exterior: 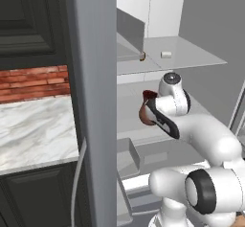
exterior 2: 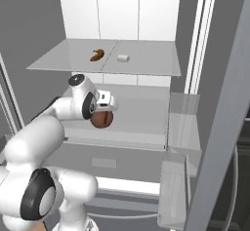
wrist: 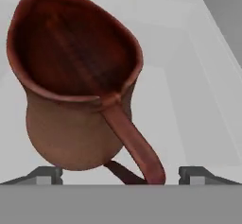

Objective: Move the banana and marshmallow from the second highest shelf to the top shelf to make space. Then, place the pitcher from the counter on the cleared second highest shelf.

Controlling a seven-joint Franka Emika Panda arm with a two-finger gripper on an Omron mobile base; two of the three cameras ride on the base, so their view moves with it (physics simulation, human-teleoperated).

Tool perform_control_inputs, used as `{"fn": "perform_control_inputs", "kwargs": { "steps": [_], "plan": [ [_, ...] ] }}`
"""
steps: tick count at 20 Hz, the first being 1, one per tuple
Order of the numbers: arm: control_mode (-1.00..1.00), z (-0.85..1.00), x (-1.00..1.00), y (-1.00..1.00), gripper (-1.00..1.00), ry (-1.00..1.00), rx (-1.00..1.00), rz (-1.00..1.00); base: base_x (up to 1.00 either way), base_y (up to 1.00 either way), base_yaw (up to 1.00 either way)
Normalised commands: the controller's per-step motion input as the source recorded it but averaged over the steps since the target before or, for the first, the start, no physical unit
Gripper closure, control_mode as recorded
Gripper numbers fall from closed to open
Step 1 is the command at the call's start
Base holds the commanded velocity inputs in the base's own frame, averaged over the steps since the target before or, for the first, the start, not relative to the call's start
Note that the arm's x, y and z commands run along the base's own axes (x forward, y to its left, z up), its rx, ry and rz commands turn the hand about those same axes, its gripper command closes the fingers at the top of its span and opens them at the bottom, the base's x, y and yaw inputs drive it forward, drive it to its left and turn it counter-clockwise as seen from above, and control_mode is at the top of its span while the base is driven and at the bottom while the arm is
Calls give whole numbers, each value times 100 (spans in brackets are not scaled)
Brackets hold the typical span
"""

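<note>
Pitcher, reddish-brown clay with a round belly and loop handle, stands on the pale grey second highest shelf. It sits directly ahead of the pincer, whose tips are spread apart, handle between them, gripping nothing.

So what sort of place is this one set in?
A simulated kitchen, most likely: a marble counter backed by a brick wall, and what looks like an open fridge with shelves holding a banana and pitcher.

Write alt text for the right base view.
A white robot arm reaches into an open grey shelf stack, its hand at a reddish-brown pitcher on the second highest shelf. Above, a banana and marshmallow lie on the top shelf.
</note>
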Motion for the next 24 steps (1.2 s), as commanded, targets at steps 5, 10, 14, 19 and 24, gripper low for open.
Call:
{"fn": "perform_control_inputs", "kwargs": {
  "steps": [5,10,14,19,24],
  "plan": [
    [-100,5,-63,1,-100,-14,0,0,0,0,0],
    [-100,65,-94,0,-100,-16,8,2,0,0,0],
    [-100,93,-83,0,-100,-22,11,2,0,0,0],
    [-100,73,-69,2,-100,-17,3,0,0,0,0],
    [-100,16,-31,19,-100,-5,0,1,0,0,0]
  ]
}}
